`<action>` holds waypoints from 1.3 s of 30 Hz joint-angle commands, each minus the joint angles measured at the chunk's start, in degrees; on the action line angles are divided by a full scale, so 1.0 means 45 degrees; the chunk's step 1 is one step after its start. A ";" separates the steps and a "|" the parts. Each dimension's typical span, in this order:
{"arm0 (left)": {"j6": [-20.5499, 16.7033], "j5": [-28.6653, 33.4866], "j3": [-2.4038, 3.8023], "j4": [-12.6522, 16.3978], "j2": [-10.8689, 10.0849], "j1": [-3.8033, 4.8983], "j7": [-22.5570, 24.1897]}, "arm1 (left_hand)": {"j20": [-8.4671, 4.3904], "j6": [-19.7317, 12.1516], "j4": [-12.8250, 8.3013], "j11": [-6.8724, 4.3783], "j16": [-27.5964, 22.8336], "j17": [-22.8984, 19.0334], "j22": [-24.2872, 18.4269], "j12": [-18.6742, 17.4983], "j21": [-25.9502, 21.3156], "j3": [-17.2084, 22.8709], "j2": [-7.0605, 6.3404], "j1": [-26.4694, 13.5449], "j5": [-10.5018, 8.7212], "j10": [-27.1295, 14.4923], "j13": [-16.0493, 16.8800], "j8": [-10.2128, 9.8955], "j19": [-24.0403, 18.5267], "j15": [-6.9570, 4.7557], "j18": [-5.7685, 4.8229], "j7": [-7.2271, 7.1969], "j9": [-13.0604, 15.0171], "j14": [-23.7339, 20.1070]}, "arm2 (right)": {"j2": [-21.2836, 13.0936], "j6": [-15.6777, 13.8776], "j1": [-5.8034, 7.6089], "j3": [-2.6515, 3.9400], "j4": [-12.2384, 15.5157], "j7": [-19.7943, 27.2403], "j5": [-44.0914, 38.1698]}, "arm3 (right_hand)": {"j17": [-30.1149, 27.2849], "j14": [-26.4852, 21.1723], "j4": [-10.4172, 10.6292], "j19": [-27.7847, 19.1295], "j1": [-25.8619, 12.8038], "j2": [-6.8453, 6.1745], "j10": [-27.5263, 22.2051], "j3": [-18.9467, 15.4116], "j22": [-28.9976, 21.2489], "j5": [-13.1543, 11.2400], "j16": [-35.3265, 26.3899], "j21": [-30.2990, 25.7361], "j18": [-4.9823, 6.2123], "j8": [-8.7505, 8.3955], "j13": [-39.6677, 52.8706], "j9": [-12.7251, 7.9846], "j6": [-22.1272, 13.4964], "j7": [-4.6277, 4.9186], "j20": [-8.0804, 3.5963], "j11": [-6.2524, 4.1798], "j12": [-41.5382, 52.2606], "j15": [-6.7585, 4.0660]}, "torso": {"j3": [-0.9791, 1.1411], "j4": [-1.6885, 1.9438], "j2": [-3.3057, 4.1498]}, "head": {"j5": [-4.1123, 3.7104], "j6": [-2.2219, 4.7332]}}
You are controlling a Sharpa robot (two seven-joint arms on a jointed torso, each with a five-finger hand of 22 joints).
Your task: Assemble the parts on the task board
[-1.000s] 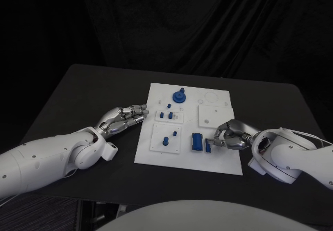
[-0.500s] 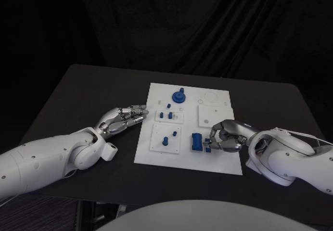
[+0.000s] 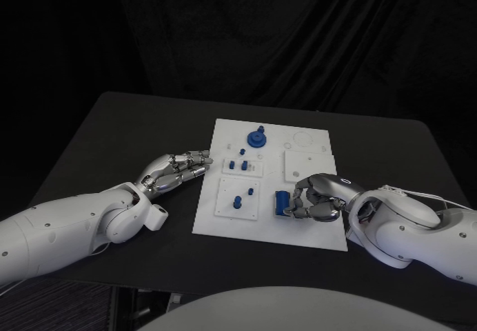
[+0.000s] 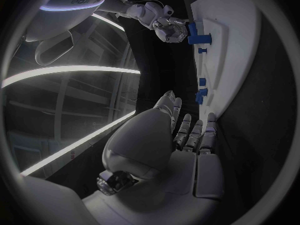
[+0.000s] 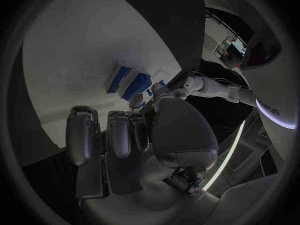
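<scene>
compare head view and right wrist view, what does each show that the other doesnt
Head view alone: the whole board on the black table, the blue round part with a post at its far end, the small blue parts in the middle, and the left robot hand hovering by the board's left edge. Right wrist view alone: the back of the right robot hand's fingers from close up, curled over the board. Both: the board, the right robot hand, and the blue block by its fingertips.

No text can be read with certainty.
</scene>
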 commanded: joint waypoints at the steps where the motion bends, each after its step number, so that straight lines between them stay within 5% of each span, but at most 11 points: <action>1: 0.0130 0.0042 -0.0007 0.0015 -0.0003 -0.0049 0.0791 | 0.0010 0.0035 0.0008 0.0056 0.0073 0.0015 -0.0018 -0.0015 -0.0003 0.0034 0.0103 -0.0002 0.0063 -0.0005 0.0011 0.0054 -0.0052 0.0029 0.0075 0.0096 0.0009 0.0034 | 0.0042 -0.0187 -0.0045 0.0003 -0.0053 -0.0002 -0.0453 | 0.2288 0.1099 -0.0008 0.0687 0.0082 -0.0109 0.1370 -0.0075 0.2867 0.0027 0.0026 0.0047 0.0164 0.0082 0.3351 0.0040 -0.0051 -0.0054 -0.0102 -0.0093 0.0018 -0.0098 | -0.0001 0.0004 0.0001 | 0.0003 -0.0001; 16: 0.0167 0.0042 -0.0007 -0.0004 0.0025 -0.0058 0.0773 | 0.0010 0.0035 0.0008 0.0056 0.0073 0.0015 -0.0018 -0.0015 -0.0003 0.0034 0.0103 -0.0002 0.0063 -0.0005 0.0011 0.0054 -0.0052 0.0029 0.0075 0.0096 0.0009 0.0034 | 0.0273 -0.0305 -0.0053 0.0011 -0.0333 0.0016 -0.0472 | 0.2311 0.1103 -0.0704 0.0689 0.1456 0.0382 0.1370 0.0364 0.2868 0.0033 0.0032 0.0047 0.0163 0.0395 0.3351 0.0283 0.0064 -0.0137 -0.0174 -0.0175 0.0018 -0.0168 | 0.0001 0.0002 -0.0001 | 0.0033 -0.0001; 27: 0.0182 0.0042 -0.0007 -0.0013 0.0030 -0.0063 0.0768 | 0.0010 0.0035 0.0008 0.0056 0.0073 0.0015 -0.0018 -0.0015 -0.0003 0.0034 0.0103 -0.0002 0.0063 -0.0005 0.0011 0.0054 -0.0052 0.0029 0.0075 0.0096 0.0009 0.0034 | 0.0377 0.0079 -0.0053 0.0013 -0.0361 -0.0024 -0.0473 | 0.2300 0.1101 -0.0810 0.0676 0.1533 0.0301 0.1370 0.0312 0.2859 0.0003 0.0026 0.0020 0.0169 0.0325 0.3351 0.0259 -0.0049 -0.0116 -0.0179 -0.0163 0.0018 -0.0167 | 0.0000 0.0001 -0.0002 | 0.0038 -0.0001; 35: -0.0206 0.0041 -0.0006 0.0064 -0.0046 -0.0066 0.1191 | -0.0065 0.0060 0.0204 0.0165 0.0041 -0.0006 -0.0065 0.0065 -0.0009 -0.0016 0.0027 -0.0099 0.0058 0.0057 0.0020 0.0082 -0.0062 -0.0162 0.0145 0.0111 0.0001 -0.0069 | 0.0176 -0.0645 -0.0048 0.0020 -0.0304 0.0311 -0.0319 | 0.2255 0.1091 0.0402 0.0652 0.0278 -0.0015 0.1370 -0.0339 0.2841 0.0030 -0.0001 -0.0038 0.0181 0.0163 0.3351 0.0151 -0.0148 -0.0062 -0.0129 -0.0108 0.0018 -0.0114 | 0.0000 0.0000 -0.0001 | 0.0043 -0.0001; 39: -0.0793 0.0041 -0.0004 0.0368 -0.0243 -0.0063 0.1622 | -0.0419 0.0074 0.0980 0.0090 -0.0054 -0.0043 -0.0258 0.0270 -0.0052 -0.0297 -0.0167 -0.0325 0.0052 0.0195 0.0037 0.0094 -0.0176 -0.0543 0.0219 0.0097 -0.0063 -0.0315 | -0.0184 -0.1937 0.0112 0.0033 -0.0280 0.0882 0.0321 | 0.2153 0.1070 0.0551 0.0576 -0.1112 0.0308 0.1370 -0.0509 0.2784 0.0049 -0.0054 -0.0210 0.0224 -0.0156 0.3351 -0.0126 -0.0150 -0.0055 -0.0116 -0.0096 0.0018 -0.0109 | 0.0001 -0.0002 -0.0002 | -0.0045 -0.0001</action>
